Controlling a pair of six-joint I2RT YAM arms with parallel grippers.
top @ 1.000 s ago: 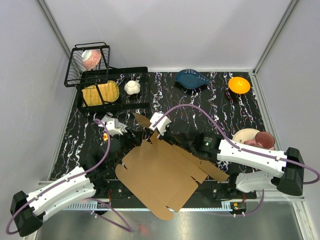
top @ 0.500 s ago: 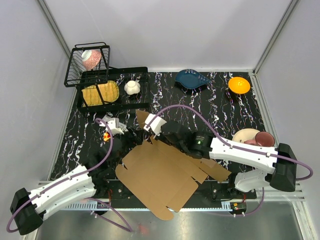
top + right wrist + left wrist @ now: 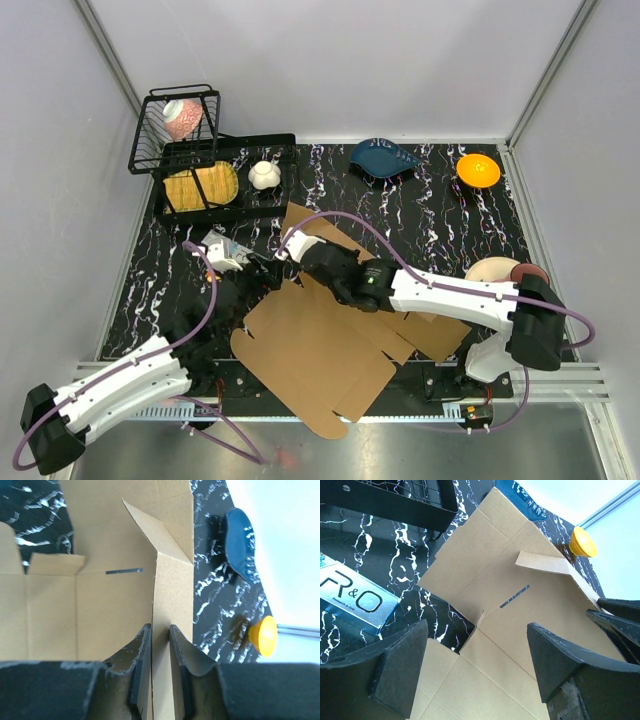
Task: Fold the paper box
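Right gripper first: from above we saw it stretched across to the far corner of the paper box. That sheet lay mostly flat on the table, its near corner hanging past the front edge, with one far flap tipped up at the fingers. Meanwhile the left gripper hovered just beside the sheet's left side, touching nothing we could make out.

Over to the left wrist: jaws spread wide, nothing between them, only cardboard and a thin slit below.

Right wrist now: the two fingers stood close on either side of the raised flap's edge, cardboard between them. Pinched, or merely straddled? We could not tell.

Danger ahead, as we judged it: if that hold was loose, the flap could slide out and spring back flat. And with nothing pinning the sheet, a push on the flap might drag the whole box across the table, or bend it away from its crease line.
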